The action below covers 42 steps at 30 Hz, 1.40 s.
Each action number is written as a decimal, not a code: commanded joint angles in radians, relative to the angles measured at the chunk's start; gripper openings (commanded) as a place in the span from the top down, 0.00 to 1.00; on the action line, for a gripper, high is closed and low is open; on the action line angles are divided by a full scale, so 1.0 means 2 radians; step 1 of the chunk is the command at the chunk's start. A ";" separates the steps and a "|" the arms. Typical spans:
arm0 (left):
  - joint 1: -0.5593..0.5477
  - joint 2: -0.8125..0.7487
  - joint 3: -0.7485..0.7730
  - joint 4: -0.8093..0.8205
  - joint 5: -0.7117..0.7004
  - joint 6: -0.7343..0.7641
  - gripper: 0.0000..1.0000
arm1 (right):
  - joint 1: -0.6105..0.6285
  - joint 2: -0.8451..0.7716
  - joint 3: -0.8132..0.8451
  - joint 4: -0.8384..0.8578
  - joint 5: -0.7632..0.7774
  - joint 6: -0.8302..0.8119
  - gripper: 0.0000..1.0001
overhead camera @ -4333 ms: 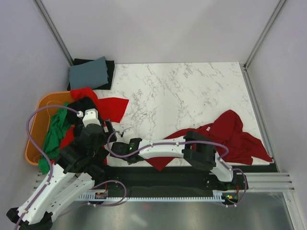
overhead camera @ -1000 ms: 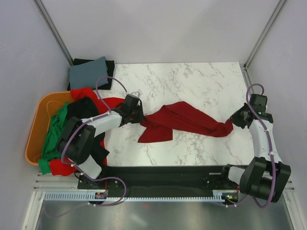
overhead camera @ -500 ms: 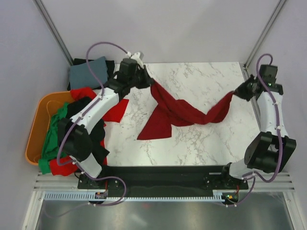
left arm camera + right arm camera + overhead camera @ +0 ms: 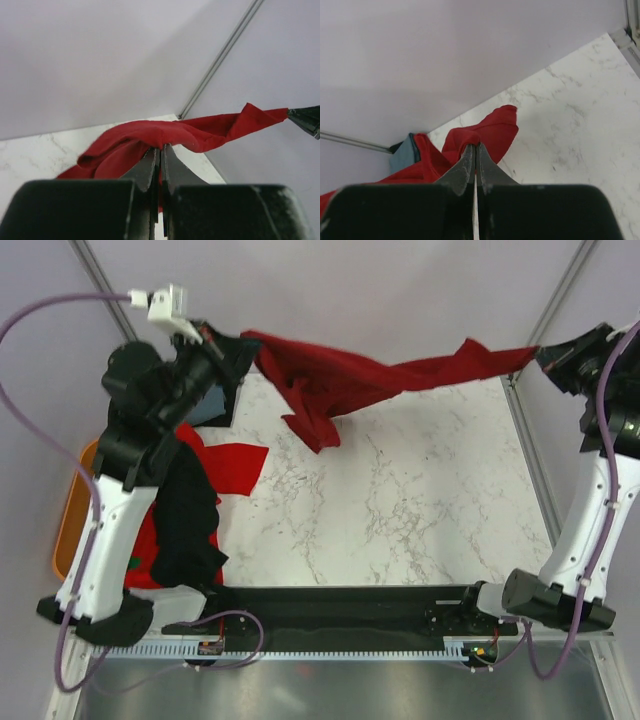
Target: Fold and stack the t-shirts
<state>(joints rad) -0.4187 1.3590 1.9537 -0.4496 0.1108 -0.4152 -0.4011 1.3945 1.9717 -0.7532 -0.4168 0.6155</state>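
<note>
A t-shirt spans the upper frame over the table, from the left gripper at upper left to the right gripper at upper right. A tub sits at the left edge.

Can't see most of the tub: blocked by the left arm. Same for the grey-blue cloth behind the left tool. From the left wrist, only get the tip of the right tool, rest clipped at the edge. Can't see the pinched bits of the dark red shirt.
</note>
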 commanded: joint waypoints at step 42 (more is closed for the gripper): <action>0.000 -0.371 -0.614 -0.060 -0.019 -0.118 0.98 | 0.109 -0.207 -0.577 0.094 0.119 0.086 1.00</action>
<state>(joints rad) -0.4210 0.4892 0.6785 -0.6682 0.1146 -0.6563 -0.1917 0.8944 0.7090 -0.7593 -0.1341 0.7635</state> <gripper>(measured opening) 0.027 0.007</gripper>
